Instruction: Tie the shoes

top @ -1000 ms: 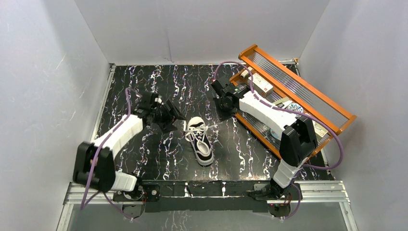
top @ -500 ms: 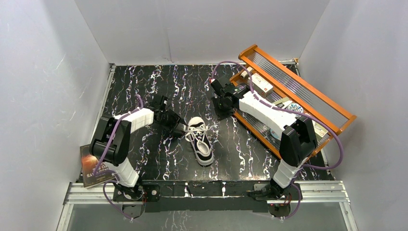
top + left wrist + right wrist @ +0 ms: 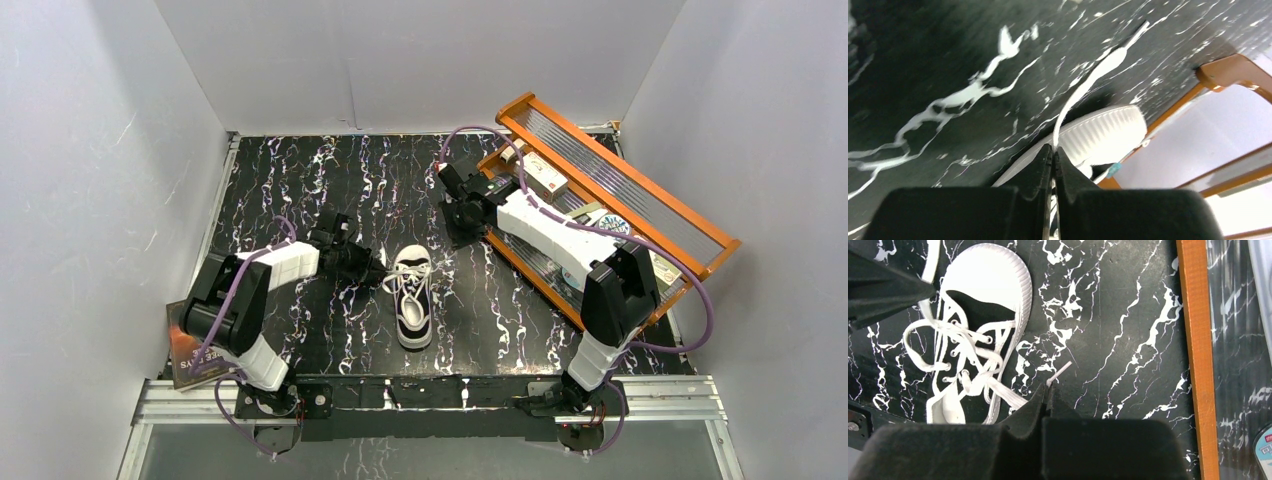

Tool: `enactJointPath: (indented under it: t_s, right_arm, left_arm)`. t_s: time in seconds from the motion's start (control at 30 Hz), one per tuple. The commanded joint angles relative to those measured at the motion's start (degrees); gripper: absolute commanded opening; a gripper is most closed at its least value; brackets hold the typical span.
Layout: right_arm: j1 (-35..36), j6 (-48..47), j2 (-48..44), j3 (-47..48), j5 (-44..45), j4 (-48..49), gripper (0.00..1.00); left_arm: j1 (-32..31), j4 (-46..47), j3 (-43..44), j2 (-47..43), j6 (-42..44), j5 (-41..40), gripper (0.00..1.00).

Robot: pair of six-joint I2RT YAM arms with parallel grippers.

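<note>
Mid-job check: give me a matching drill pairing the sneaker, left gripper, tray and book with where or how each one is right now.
Things:
1. sneaker
2. left gripper
3. tray
4. book

Place or state:
A. at the right, set askew
B. shut on a white lace
C. at the near left corner
D. in the middle, toe pointing away from the robot

Pairs: 1-D, 2-B, 3-A, 4-C
</note>
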Motion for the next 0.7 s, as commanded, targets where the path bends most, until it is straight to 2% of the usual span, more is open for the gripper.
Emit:
enactJointPath:
  t_s: [0.0,0.13,0.2,0.27,0.33,0.57,0.67]
  right_arm:
    - [-1.05,3.30,-3.84,1.74,3.46,-2.65,0.00]
    - [-2.25,6.22,-6.64,1.69,9.37,-6.13,0.00]
    - [-2.37,8.12,-8.46,1.25,14.63,-8.17,0.00]
    - [-2.64,13.91,-10.37,0.31,23.00,-11.53,0.00]
    - [-3.47,14.83,-12.43,-1.16,26.94,-11.95,0.00]
    - [-6.73,19.00,-14.85,-5.37,40.09,-18.73,0.00]
    - [-7.82,17.64,-16.95,-9.91,42.54,-16.25,0.00]
  left_arm:
    - [-0.57,-10.64,1.14,-7.74,3.41,-6.40,0.00]
    - [-0.53,-19.97,5.47,-12.16,9.92,-8.81,0.00]
    - [-0.60,-24.29,7.51,-15.82,13.41,-11.56,0.00]
    - [-0.55,-28.48,9.25,-19.82,15.75,-14.38,0.00]
    - [-0.47,-33.96,10.88,-23.07,17.22,-16.93,0.00]
    - [-0.34,-46.40,10.59,-30.91,16.11,-25.42,0.00]
    - [-0.10,-47.24,8.94,-33.16,16.99,-27.38,0.00]
